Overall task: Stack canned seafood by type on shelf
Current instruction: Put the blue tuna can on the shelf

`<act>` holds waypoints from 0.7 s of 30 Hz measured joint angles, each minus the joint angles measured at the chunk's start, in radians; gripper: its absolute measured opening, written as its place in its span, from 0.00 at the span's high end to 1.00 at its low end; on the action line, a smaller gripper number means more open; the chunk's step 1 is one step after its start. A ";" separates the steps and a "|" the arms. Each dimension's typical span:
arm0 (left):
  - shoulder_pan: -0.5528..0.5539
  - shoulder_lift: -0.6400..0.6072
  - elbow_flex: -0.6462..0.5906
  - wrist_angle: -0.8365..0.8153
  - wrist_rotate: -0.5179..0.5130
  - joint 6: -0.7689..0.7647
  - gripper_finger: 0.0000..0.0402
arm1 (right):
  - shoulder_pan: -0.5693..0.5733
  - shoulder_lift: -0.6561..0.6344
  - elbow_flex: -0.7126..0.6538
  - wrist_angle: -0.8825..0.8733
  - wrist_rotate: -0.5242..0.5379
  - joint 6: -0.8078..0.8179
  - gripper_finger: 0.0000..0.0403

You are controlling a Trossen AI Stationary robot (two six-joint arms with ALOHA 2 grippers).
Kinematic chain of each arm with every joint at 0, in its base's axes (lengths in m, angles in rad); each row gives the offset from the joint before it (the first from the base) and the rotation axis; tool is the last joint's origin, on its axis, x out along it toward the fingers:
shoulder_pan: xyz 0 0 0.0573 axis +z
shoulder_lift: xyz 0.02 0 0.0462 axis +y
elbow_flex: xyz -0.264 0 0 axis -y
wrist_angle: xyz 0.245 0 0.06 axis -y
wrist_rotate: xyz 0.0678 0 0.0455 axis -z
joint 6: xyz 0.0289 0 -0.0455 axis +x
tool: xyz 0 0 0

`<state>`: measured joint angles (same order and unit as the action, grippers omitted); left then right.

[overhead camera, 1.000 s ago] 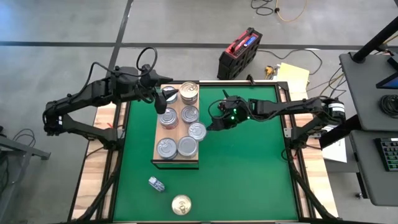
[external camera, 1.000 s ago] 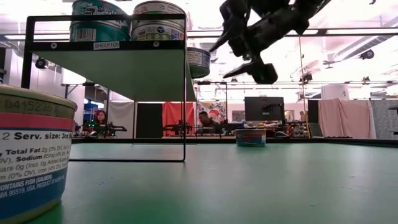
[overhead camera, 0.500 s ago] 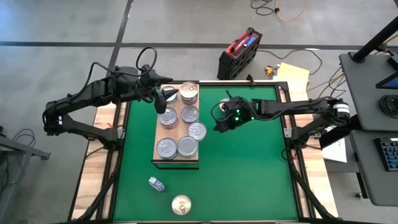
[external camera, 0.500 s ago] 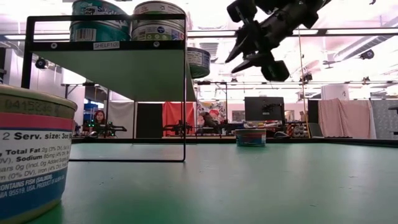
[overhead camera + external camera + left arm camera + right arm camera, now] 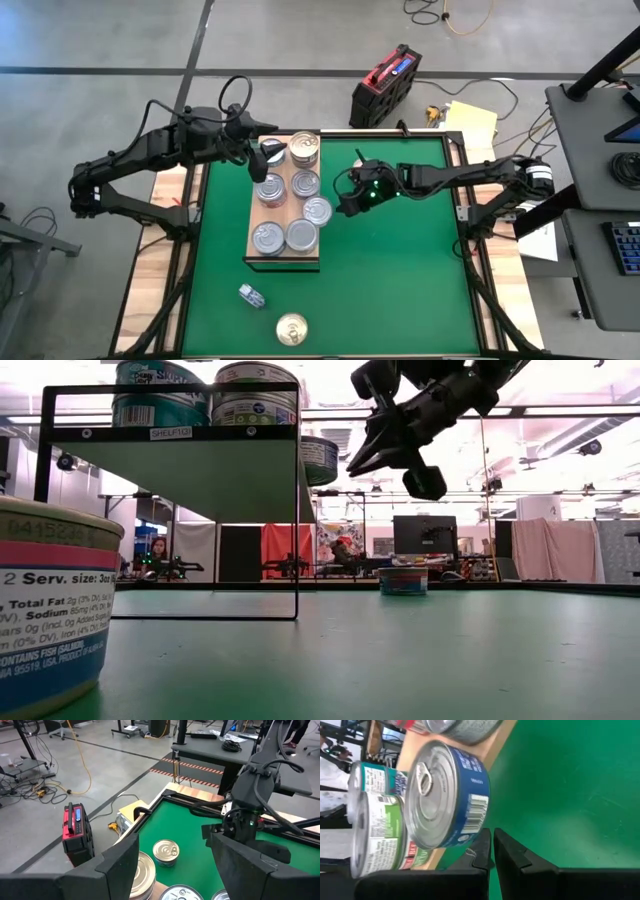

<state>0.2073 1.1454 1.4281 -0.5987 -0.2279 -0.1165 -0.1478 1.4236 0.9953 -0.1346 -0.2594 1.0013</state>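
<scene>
**A:** ok so where's everything sitting? I count cans [image 5: 286, 205] in two rows on the shelf [image 5: 256, 258], with two strays on the green tabletop [image 5: 400, 280] near the front: a gold-lidded can [image 5: 291, 328] and a can on its side [image 5: 251, 295].

**B:** yep. Right claw [image 5: 340, 205] is off the shelf's right edge, just beside the blue-labelled can [image 5: 445, 795], fingers pinched together on nothing. Left claw [image 5: 264, 158] hangs over the back-left corner of the shelf, fingers spread, also empty.

**A:** what worries me is that blue can. In the right wrist view it's perched right at the shelf edge, next to those closed fingers.

**B:** same. If that arm drifts sideways toward the shelf, my guess is it'd shove the can into its neighbours or knock it off the edge. And closed like that, it can't pick anything up until it opens again.

**A:** plus the left arm is parked high over the stacks. A careless swing down could topple one.
</scene>
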 joint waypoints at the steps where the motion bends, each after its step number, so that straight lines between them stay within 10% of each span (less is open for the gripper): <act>1: 0.000 0.000 0.000 0.000 0.000 0.000 0.42 | 0.002 0.000 0.000 0.000 -0.001 0.000 0.97; 21: 0.002 0.000 0.000 0.000 -0.001 0.003 0.42 | 0.006 0.051 0.000 0.125 -0.027 0.011 0.97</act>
<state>0.2096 1.1454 1.4281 -0.5987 -0.2292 -0.1131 -0.1417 1.4749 0.9951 -0.0091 -0.2861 1.0126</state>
